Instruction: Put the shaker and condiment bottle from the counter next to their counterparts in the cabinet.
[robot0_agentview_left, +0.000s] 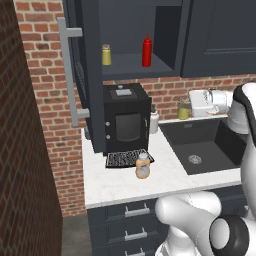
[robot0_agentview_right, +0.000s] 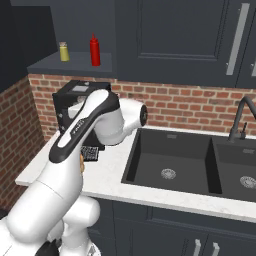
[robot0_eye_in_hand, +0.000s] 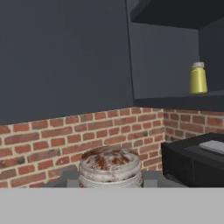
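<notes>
My gripper (robot0_agentview_left: 192, 106) is shut on the olive-yellow shaker (robot0_agentview_left: 183, 108), holding it in the air above the back edge of the sink, near the brick wall. The hand view shows the shaker's grey, rust-flecked cap (robot0_eye_in_hand: 110, 165) between the two fingertips (robot0_eye_in_hand: 68, 178). The peach-orange condiment bottle (robot0_agentview_left: 143, 166) stands on the white counter (robot0_agentview_left: 117, 185) in front of the coffee machine. In the open cabinet (robot0_agentview_left: 135, 67), the mustard-yellow shaker (robot0_agentview_left: 106, 55) and the red squeeze bottle (robot0_agentview_left: 147, 51) stand on the shelf, up and to the left of my gripper. Both counterparts also appear as the mustard shaker (robot0_agentview_right: 64, 52) and red bottle (robot0_agentview_right: 95, 50).
A black coffee machine (robot0_agentview_left: 125, 122) stands under the cabinet, with a small white bottle (robot0_agentview_left: 154, 121) beside it. The cabinet door (robot0_agentview_left: 75, 75) hangs open to the left, with its grey bar handle. The dark sink (robot0_agentview_left: 202, 145) lies to the right, with a faucet (robot0_agentview_right: 240, 117) behind.
</notes>
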